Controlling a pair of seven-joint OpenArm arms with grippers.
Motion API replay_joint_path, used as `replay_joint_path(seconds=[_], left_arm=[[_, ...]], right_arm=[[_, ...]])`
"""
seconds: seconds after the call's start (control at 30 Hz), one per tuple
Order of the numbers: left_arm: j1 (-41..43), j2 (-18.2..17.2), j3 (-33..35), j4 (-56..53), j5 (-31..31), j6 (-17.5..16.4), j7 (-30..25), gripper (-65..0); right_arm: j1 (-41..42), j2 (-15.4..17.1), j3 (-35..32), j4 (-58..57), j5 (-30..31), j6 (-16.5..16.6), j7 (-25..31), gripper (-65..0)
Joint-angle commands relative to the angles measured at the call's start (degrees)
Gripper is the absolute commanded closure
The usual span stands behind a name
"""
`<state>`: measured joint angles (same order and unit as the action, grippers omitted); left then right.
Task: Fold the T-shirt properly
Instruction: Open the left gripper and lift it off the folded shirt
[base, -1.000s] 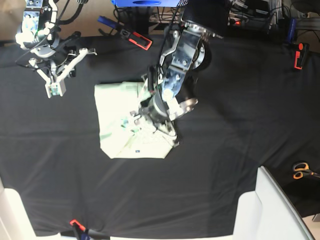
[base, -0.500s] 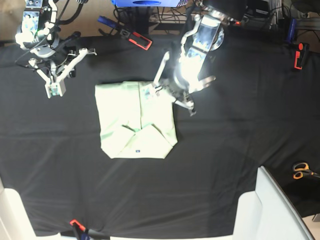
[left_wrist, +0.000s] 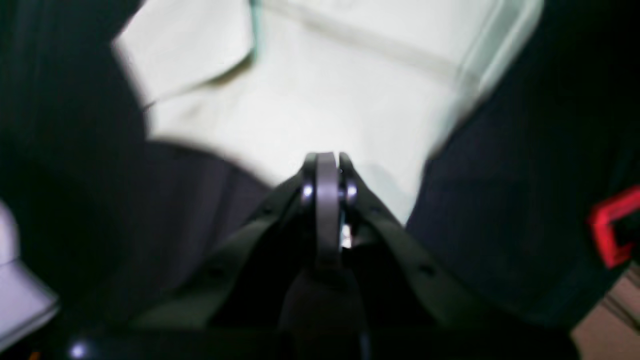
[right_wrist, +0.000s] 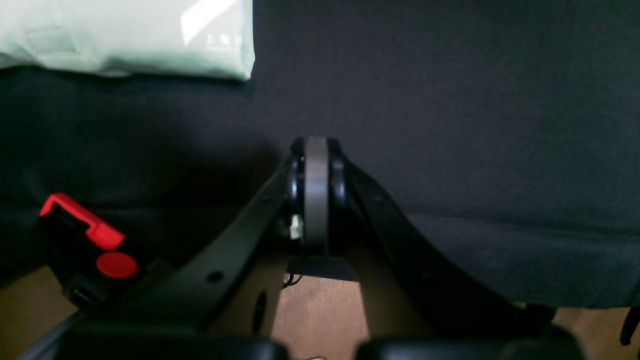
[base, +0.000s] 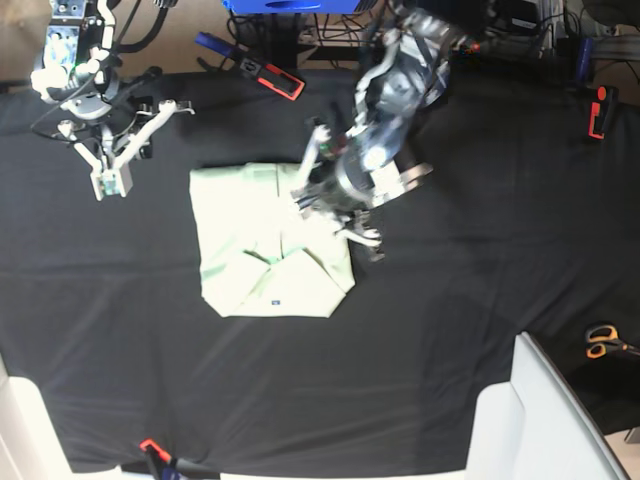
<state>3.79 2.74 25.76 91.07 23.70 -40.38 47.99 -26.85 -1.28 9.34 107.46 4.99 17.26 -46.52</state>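
One T-shirt (base: 270, 243), folded to a compact rectangle, lying mid-desk (base: 480, 230) on black cloth. Just above its right edge, left tool (base: 335, 205) pinched shut on nothing, clear of the fold. Far left, right tool (base: 110, 180) likewise shut and empty; two tools in all.

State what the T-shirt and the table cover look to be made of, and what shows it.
T-shirt: soft woven or knit cloth, likely cotton, matte pale mint; it lies in flat folded layers with creases and stitched hems.
Table cover: black fabric, matte, no sheen; faint ripples and a draped front edge show in the right wrist view. The exact fibre cannot be told for either.
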Motion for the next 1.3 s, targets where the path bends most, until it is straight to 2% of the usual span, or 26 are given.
replay_joint_path(seconds=[0.0, 0.13, 0.33, 0.53, 0.67, 0.8, 0.9, 1.0, 1.1, 1.27], left_arm=[[-1.02, 0.99, 0.13, -1.7, -0.19, 0.42, -0.65, 0.0], [-1.37, 1.26, 0.22, -5.75, -0.19, 2.62, -0.73, 0.0], [0.74, -2.96, 0.22, -4.96, -0.19, 3.77, -0.73, 0.0], [3.02, -5.07, -0.75, 4.19, -0.19, 3.77, -0.38, 0.0], [6.1, -5.6, -8.04, 12.54, -0.19, 3.5, 1.99, 0.0], [9.26, -7.8, -17.19, 13.77, -0.19, 3.59, 1.99, 0.0], [12.34, -8.5, -25.71, 13.77, -0.28, 3.59, 1.9, 0.0], [14.8, -9.03, -31.43, 13.33, -0.28, 3.59, 1.46, 0.0], [17.61, -9.56, -34.51, 10.87, -0.19, 3.68, -3.72, 0.0], [21.31, -9.56, -36.97, 8.05, -0.19, 3.5, -10.05, 0.0]], right_arm=[[0.08, 0.09, 0.02, 0.98, 0.24, -0.07, 0.94, 0.0], [-0.09, 0.27, 0.37, 0.98, 0.24, -0.07, 0.94, 0.0], [0.26, 0.44, 0.37, 0.98, 0.24, -0.07, 0.94, 0.0], [1.93, 0.53, -0.16, 0.98, 0.24, -0.07, 0.94, 0.0], [4.21, 0.53, -0.24, 0.98, 0.24, -0.07, 0.94, 0.0], [5.88, 0.53, -0.24, 0.98, 0.24, 0.55, 1.12, 0.0], [6.76, 0.53, -0.24, 0.98, 0.06, 5.56, 1.12, 0.0], [6.94, 0.53, -0.24, 0.98, -0.03, 7.4, 1.29, 0.0], [7.55, 0.44, -1.48, 0.1, 0.15, 7.58, 1.29, 0.0], [8.79, 2.29, -8.86, -4.82, 2.08, 7.75, 2.87, 0.0]])
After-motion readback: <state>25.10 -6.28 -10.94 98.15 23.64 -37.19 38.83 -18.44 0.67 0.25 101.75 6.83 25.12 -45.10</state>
